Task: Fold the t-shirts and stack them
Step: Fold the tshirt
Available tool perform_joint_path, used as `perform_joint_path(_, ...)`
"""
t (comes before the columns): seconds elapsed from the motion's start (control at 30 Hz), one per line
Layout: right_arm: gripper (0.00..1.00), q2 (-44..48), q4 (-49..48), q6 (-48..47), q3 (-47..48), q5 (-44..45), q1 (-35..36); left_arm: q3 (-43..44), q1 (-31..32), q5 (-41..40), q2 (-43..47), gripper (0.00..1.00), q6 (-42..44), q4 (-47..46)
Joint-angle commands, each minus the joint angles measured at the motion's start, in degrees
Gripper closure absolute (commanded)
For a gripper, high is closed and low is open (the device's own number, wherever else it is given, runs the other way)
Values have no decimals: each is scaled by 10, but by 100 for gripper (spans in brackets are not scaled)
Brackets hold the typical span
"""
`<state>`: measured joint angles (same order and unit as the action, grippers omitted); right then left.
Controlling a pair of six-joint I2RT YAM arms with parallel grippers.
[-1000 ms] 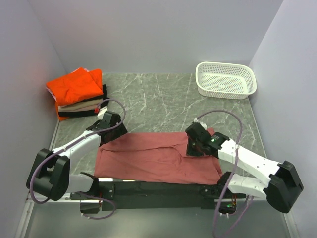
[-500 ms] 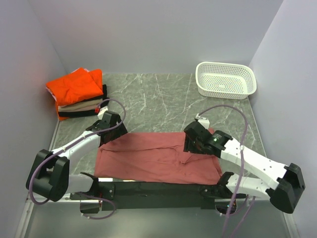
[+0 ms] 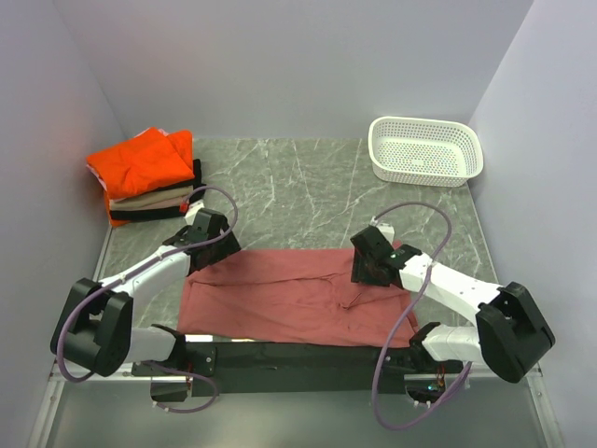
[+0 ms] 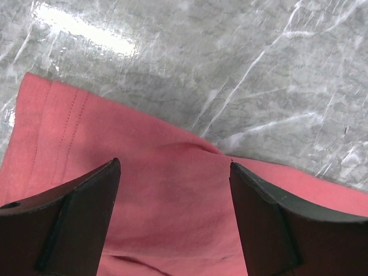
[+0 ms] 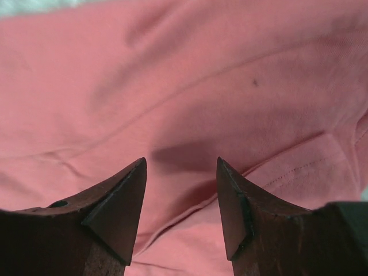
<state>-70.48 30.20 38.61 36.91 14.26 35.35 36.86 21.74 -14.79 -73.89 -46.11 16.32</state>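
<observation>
We have a stack of folded shirts [image 3: 145, 179] at the desk's [image 3: 298, 187] far left. The red shirt [image 3: 289, 297] lies flat up front, unstacked. Left end effector [image 4: 172, 190] and right end effector [image 5: 181, 184] hover, the left wide open and the right partly open, over its far corners, gripping nothing.

Lit brightly and evenly from above in all 3 views, with only soft, short shadows. Streaked with white glare on the marble table [image 4: 86, 31] at the left wrist view's upper left. Sharp overhead, slightly soft up close on the right wrist's fingers [image 5: 115, 213] — and dimly shadowed on the salmon shirt [image 5: 190, 86] between them.
</observation>
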Motion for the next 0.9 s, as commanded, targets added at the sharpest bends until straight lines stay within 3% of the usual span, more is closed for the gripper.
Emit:
perform_joint_path(0.0, 41, -2, -43, -3, -24, -5, -1, -3, 2, 7, -6, 18, 12, -27)
perform_joint_path(0.87, 43, 140, 215, 115, -24, -63, 48, -14, 2, 9, -24, 18, 31, -53)
